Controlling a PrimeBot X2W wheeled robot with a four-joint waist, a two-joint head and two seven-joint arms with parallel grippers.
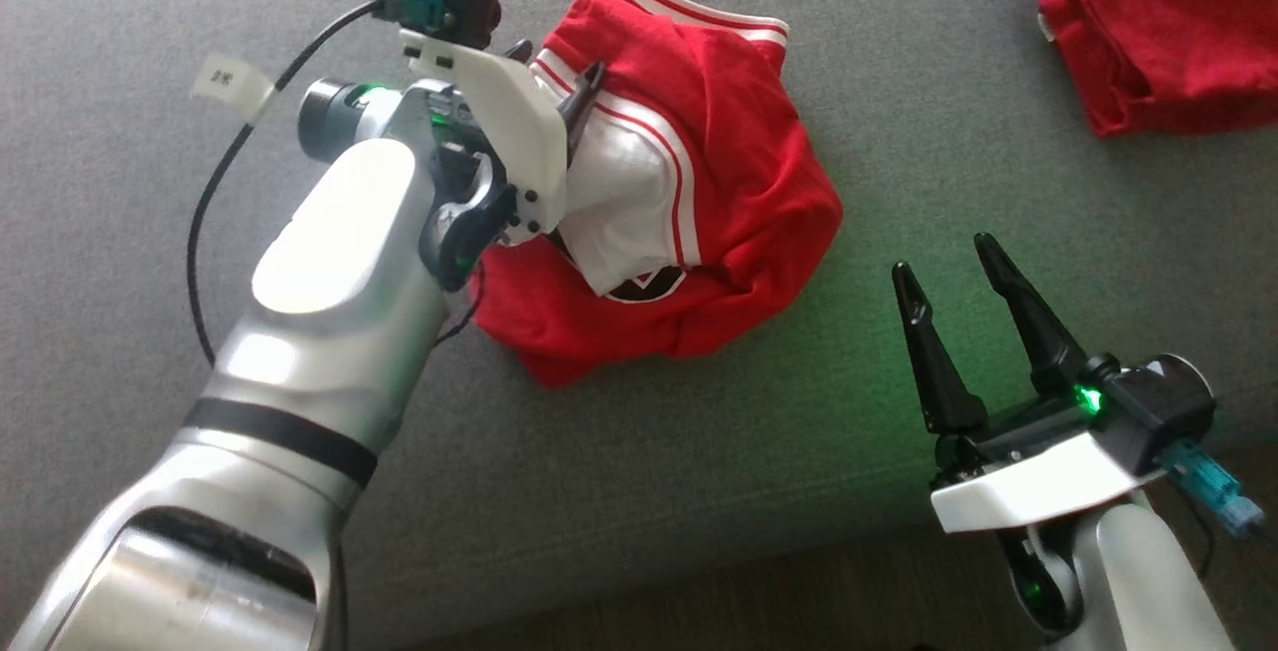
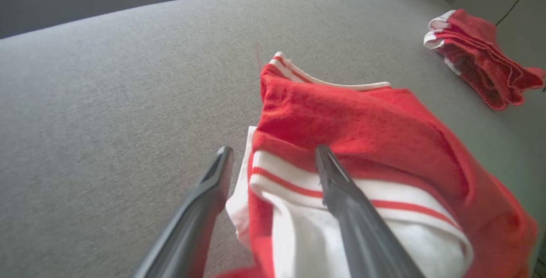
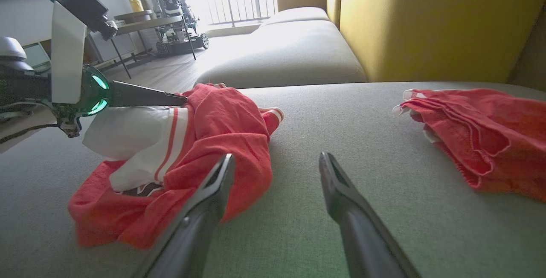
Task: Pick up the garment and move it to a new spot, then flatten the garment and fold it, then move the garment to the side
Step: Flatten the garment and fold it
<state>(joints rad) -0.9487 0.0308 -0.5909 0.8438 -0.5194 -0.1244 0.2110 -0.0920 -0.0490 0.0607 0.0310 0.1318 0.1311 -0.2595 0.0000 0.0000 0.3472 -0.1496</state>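
**Left arm's nearer**

Head view: our left gripper (image 1: 559, 62) is wide open and empty, over the left edge of the garment (image 1: 719, 182) on the couch (image 1: 998, 192). The right gripper (image 1: 944, 257), open and empty, is well apart. Left wrist: our fingers (image 2: 349, 201) straddle its hem (image 2: 294, 180). Right wrist: it's ahead-left.

Left part of garment (image 1: 739, 182) behind left gripper (image 1: 559, 60)
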